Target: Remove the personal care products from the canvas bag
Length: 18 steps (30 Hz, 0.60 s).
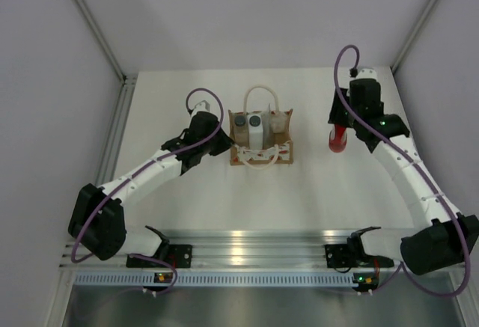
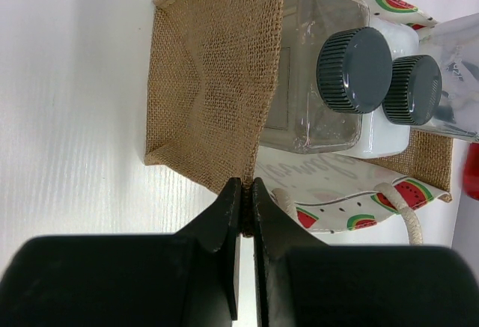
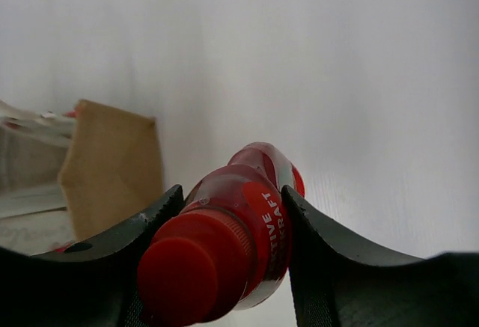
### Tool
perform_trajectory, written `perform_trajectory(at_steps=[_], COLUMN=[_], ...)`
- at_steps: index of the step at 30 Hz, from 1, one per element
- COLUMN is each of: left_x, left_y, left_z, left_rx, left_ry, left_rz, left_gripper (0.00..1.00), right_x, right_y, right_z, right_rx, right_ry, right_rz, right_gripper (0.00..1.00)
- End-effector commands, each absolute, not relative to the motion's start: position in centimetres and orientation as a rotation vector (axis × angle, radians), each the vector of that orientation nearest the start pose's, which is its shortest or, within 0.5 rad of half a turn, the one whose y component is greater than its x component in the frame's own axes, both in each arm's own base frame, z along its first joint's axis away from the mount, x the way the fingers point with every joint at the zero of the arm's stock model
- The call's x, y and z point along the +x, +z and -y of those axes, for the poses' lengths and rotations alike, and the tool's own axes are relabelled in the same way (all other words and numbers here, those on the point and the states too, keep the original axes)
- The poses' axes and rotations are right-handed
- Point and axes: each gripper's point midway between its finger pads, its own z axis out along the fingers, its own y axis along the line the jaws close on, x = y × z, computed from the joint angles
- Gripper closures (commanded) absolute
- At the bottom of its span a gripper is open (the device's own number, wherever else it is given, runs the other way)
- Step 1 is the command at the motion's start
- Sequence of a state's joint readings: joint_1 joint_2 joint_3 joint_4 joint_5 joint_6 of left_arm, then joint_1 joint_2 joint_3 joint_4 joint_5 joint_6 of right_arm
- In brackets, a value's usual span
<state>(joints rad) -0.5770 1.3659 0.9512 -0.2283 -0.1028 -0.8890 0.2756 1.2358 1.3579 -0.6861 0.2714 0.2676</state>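
**Red bottle lifted out; three products left in the bag**

In the overhead view the right pincer [image 1: 340,131] sits toward the right of the frame, well apart from the canvas bag [image 1: 286,153] at the centre. It is grasping the slim red bottle [image 3: 243,226]. Its own camera shows the jaws clasping the body just below the cap, with the bottle's far end pointing toward the white surface [image 1: 187,185]. Whether that end touches the surface cannot be told.

The left pincer [image 2: 245,186] is clenched on the burlap edge of the bag's side wall, at the lower centre of its camera's frame. This appears to steady the bag. Inside stand a clear bottle and a white one, both with dark grey caps [image 2: 354,70], touching each other. A pale tube [image 1: 277,123] stands just beside them, toward the right of the bag.

The step in hand looks like setting down the first product. The next move likely calls for lowering the red bottle onto bare surface at the right, releasing it, then bringing the right pincer over the bag's open top for a capped bottle. The left grip should probably hold so the light bag does not rise with the bottle.
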Motion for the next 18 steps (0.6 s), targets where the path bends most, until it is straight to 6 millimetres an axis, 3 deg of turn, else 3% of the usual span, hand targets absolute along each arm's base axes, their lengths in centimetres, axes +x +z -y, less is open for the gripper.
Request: perform_trajectory(at_steps=[1, 3, 4, 13, 18], left_x=[33.1, 33.0, 33.0, 32.8, 32.8], left_y=[16.4, 16.3, 16.3, 16.1, 16.0], left_z=[23.3, 23.4, 23.4, 23.4, 23.3], left_rx=[-0.416, -0.411, -0.408, -0.399, -0.396], left_ry=[-0.708, -0.708, -0.709, -0.712, -0.699], left_rz=[-2.231, -2.234, -2.236, -2.243, -2.243], left_gripper=[1.0, 1.0, 1.0, 1.0, 1.0], right_x=[38.2, 39.2, 39.1, 40.0, 39.7], right_y=[28.9, 28.7, 26.5, 21.0, 20.4], right_z=[-7.5, -7.9, -7.8, -6.7, -6.2], right_rx=[0.114, 0.083, 0.08, 0.128, 0.15], right_ry=[0.171, 0.19, 0.19, 0.153, 0.158], right_rz=[-1.917, -1.835, -1.859, -1.94, -1.961], right_gripper=[1.0, 1.0, 1.0, 1.0, 0.72])
